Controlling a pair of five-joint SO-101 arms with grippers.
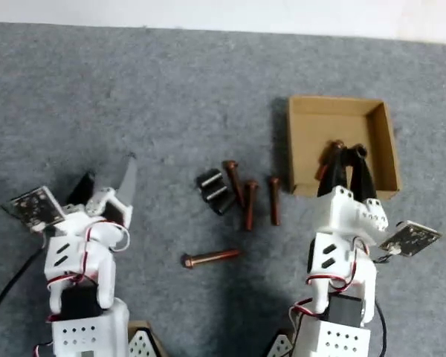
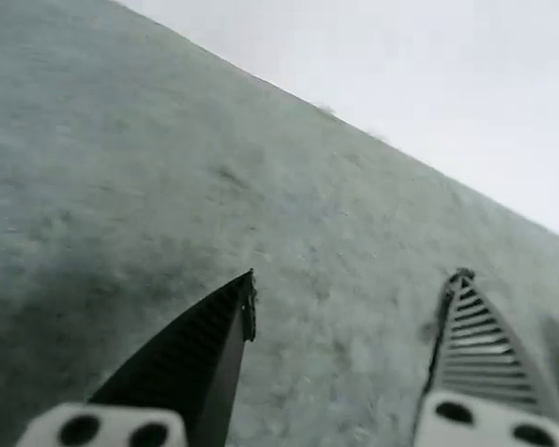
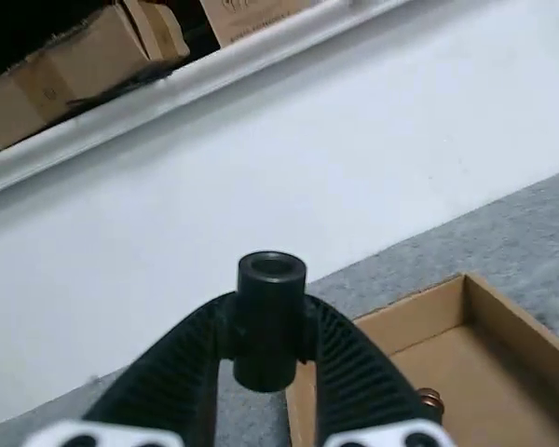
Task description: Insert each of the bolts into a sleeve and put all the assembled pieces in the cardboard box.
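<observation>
My right gripper (image 1: 347, 156) hangs over the near edge of the cardboard box (image 1: 379, 141), shut on a black sleeve (image 3: 271, 279) that stands upright between its fingers (image 3: 354, 372). A copper bolt head (image 3: 430, 400) shows in the box (image 3: 503, 354) beside one finger; I cannot tell whether it sits in a sleeve. Three black sleeves (image 1: 214, 190) lie side by side at the table's middle, with three copper bolts (image 1: 250, 204) just to their right. Another bolt (image 1: 210, 258) lies nearer the arms. My left gripper (image 1: 108, 176) stands open over bare mat at the left, its fingers (image 2: 214, 345) holding nothing.
Grey mat (image 1: 134, 89) covers the table, with open room at the left and far side. A white wall (image 3: 261, 177) runs behind the box, and cardboard cartons (image 3: 65, 65) sit beyond it.
</observation>
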